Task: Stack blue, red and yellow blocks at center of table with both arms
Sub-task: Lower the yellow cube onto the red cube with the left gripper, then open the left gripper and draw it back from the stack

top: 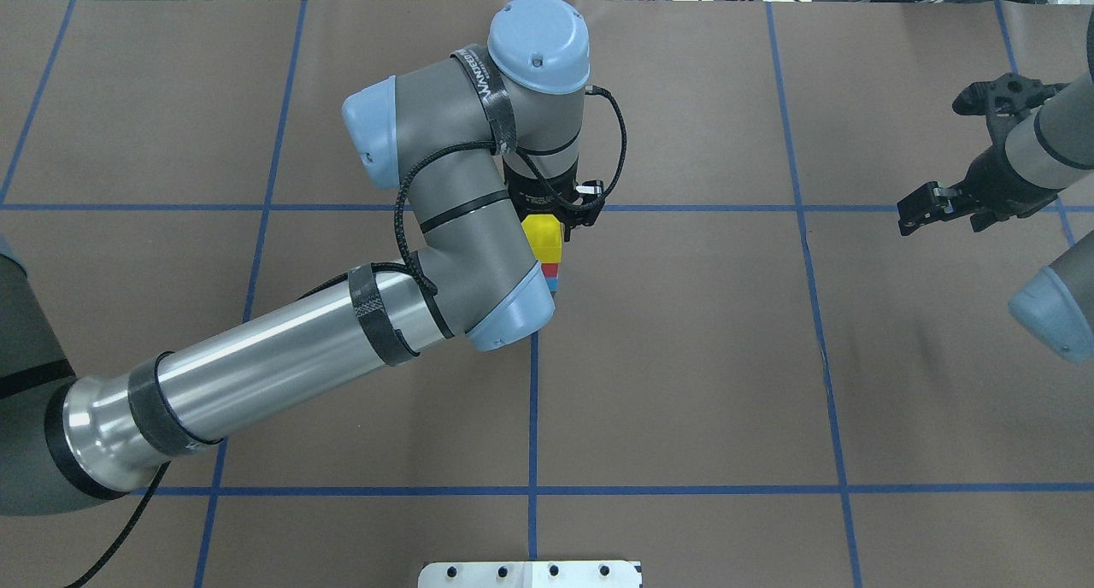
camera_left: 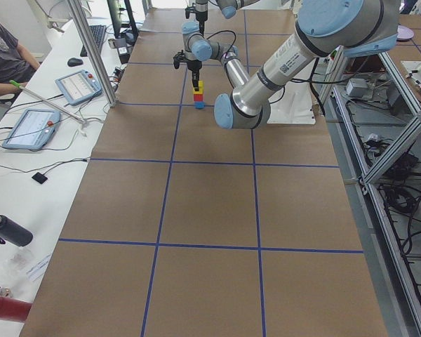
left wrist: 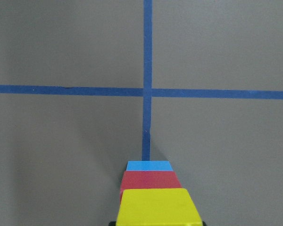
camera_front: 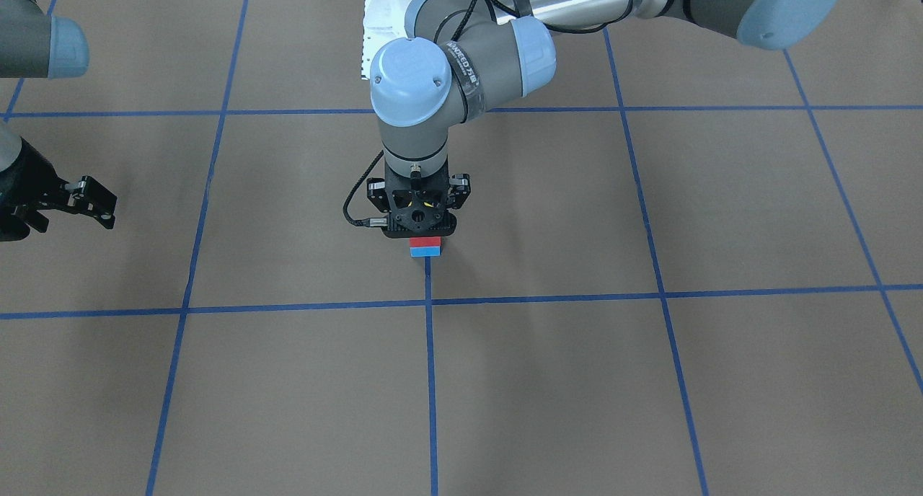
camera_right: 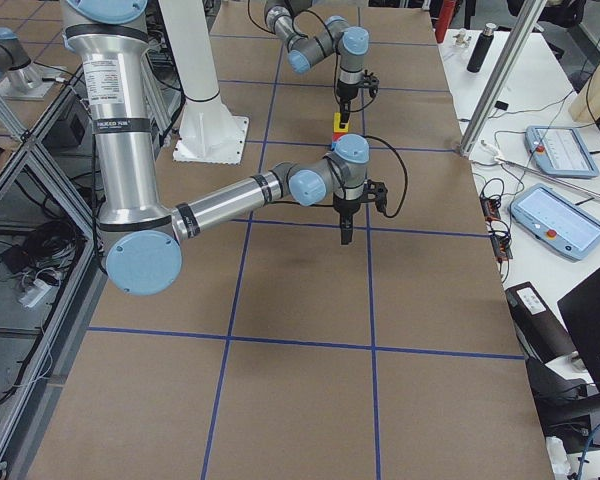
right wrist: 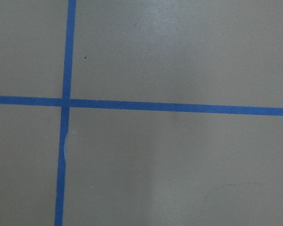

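Observation:
A stack stands at the table's center: a blue block (camera_front: pixel 425 251) at the bottom, a red block (camera_front: pixel 425 241) on it, and a yellow block (top: pixel 543 236) on top. My left gripper (camera_front: pixel 420 218) points straight down over the stack and is letting go of the yellow block, which rests on the red one. The left wrist view shows the yellow block (left wrist: pixel 159 208), the red block (left wrist: pixel 151 181) and the blue block (left wrist: pixel 149 165) in line. My right gripper (camera_front: pixel 108 210) is open and empty, well off to my right of the stack, above bare table.
Blue tape lines (top: pixel 533 417) divide the brown table into squares. The robot's white base plate (top: pixel 530 573) is at the near edge. A desk with tablets (camera_left: pixel 31 126) and a seated person (camera_left: pixel 3 49) lies beyond the far side.

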### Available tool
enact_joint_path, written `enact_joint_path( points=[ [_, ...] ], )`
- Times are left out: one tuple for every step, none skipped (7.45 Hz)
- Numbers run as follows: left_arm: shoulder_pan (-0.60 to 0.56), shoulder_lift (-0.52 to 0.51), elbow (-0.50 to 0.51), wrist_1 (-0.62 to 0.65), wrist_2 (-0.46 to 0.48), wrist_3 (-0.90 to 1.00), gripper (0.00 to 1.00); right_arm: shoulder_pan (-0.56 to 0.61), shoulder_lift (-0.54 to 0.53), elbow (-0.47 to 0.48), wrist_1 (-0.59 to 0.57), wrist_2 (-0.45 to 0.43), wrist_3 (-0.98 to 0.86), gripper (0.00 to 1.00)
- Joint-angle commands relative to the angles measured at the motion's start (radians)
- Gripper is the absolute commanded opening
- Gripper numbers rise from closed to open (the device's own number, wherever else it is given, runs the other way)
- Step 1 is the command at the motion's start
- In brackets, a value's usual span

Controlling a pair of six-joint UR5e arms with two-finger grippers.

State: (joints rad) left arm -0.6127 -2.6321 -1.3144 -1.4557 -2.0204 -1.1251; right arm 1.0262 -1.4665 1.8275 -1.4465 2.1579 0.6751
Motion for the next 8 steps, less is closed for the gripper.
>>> enact_joint_path(
  points=[
    [0.001, 0.003, -0.008, 0.001, 0.002, 0.002, 1.00, 0.000, 0.000, -0.002, 0.000, -0.001, 0.000, 1.00],
    [0.001, 0.003, -0.012, 0.003, 0.002, 0.002, 1.00, 0.000, 0.000, -0.004, 0.000, -0.001, 0.000, 1.00],
    [-0.001, 0.004, -0.022, 0.006, 0.000, 0.002, 1.00, 0.000, 0.000, -0.007, 0.000, -0.001, -0.002, 1.00],
    [-0.005, 0.013, -0.058, 0.023, -0.003, 0.002, 1.00, 0.000, 0.000, -0.007, 0.000, -0.001, -0.002, 1.00],
    [-0.013, 0.071, -0.168, 0.081, -0.004, 0.034, 1.00, 0.000, 0.002, -0.008, 0.000, -0.001, -0.003, 1.00],
    [-0.034, 0.171, -0.354, 0.200, -0.006, 0.124, 1.00, 0.000, 0.000, -0.008, 0.000, -0.001, -0.011, 1.00],
    [-0.071, 0.292, -0.528, 0.251, -0.006, 0.222, 1.00, 0.005, -0.002, -0.008, 0.000, -0.001, -0.022, 1.00],
    [-0.097, 0.457, -0.672, 0.239, -0.009, 0.291, 1.00, 0.017, -0.002, -0.008, 0.000, 0.000, -0.029, 1.00]
  ],
)
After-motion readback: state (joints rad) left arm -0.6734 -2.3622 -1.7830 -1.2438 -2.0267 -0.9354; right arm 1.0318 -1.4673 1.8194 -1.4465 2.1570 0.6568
